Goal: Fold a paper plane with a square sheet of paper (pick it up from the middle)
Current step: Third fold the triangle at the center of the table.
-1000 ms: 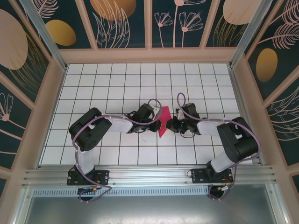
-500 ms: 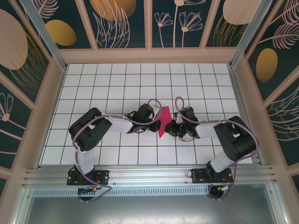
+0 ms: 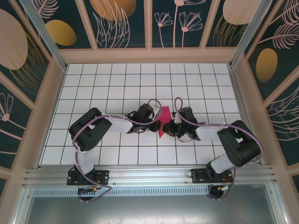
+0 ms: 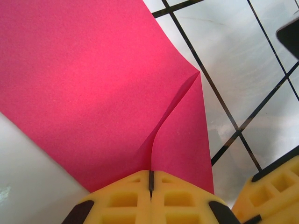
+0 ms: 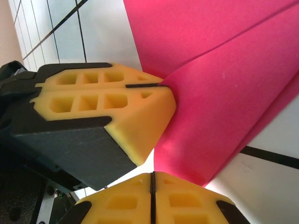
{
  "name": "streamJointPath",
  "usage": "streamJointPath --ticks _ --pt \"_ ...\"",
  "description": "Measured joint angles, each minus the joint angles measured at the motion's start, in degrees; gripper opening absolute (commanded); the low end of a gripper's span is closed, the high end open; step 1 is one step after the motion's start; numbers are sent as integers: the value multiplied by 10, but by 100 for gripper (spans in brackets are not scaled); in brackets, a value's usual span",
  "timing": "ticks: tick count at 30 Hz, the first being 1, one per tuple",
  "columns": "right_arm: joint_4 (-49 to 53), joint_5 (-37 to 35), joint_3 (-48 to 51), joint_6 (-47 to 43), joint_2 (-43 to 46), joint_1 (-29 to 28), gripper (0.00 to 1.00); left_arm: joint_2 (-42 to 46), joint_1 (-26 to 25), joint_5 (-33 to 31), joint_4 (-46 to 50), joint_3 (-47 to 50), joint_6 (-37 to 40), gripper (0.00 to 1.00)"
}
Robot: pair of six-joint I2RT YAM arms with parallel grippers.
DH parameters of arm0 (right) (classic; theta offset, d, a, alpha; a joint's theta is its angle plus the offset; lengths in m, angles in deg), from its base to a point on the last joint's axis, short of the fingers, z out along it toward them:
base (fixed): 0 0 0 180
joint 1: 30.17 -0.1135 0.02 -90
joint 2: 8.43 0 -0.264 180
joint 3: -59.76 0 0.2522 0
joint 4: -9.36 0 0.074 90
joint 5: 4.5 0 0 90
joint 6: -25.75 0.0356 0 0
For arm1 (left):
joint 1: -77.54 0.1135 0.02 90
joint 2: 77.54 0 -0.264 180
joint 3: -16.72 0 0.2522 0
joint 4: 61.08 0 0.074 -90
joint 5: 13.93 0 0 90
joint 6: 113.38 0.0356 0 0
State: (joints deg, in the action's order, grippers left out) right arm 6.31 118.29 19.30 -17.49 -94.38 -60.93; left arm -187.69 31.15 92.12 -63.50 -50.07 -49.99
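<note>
The square sheet of paper (image 3: 164, 114) is a creased magenta-pink shape lying on the tiles at mid-table. My left gripper (image 3: 159, 123) is shut on it. In the left wrist view a raised fold of the paper (image 4: 93, 84) runs down into the closed left gripper (image 4: 151, 176). My right gripper (image 3: 167, 127) is shut. Its yellow tips sit right at the paper's lower edge, and nothing shows between them. The right wrist view has the shut right gripper (image 5: 152, 177) just below the paper (image 5: 224, 93), with the left gripper (image 5: 161, 85) pinching the sheet beside it.
White grid tiles (image 3: 117, 84) cover the floor, with a walled enclosure on three sides. Both arms meet at the middle, their grippers almost touching. One right finger (image 4: 275, 186) shows in the corner of the left wrist view.
My right gripper has moved left, up against the paper and close to the left gripper, and it hides more of the sheet. The left arm has stayed put.
</note>
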Motion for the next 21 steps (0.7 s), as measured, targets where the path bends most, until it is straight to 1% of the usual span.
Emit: streamJointPath --ticks 10,18,21 --pt "-75 3 37 43 -33 -15 10 0 0 0 0 0 0 1" --pt "-80 0 40 48 -30 -16 10 0 0 -2 0 0 0 0" --pt "-72 -4 40 48 -17 -19 10 0 0 -2 0 0 0 0"
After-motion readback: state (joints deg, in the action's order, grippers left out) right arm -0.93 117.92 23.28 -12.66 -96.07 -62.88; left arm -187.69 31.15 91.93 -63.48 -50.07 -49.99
